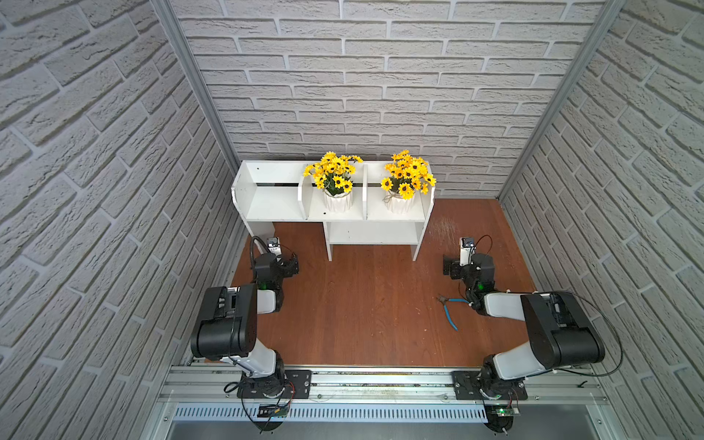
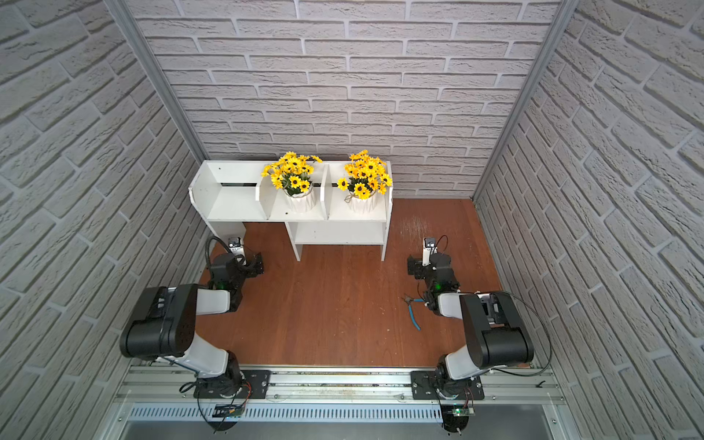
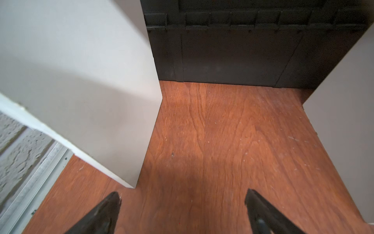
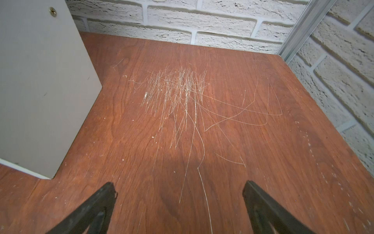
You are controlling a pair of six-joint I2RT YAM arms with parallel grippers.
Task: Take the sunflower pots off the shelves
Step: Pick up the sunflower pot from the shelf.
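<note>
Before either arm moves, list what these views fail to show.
- Middle pot, bow pot: rims covered by blooms in both top views; neither appears in the wrist views.
- Pliers: one handle runs under the right arm, top views.
- Left gripper, right gripper: only fingertips show, cut by the frame edge.

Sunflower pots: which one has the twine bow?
The pot in the end compartment nearest the right arm; the middle-compartment pot shows no bow.
</note>
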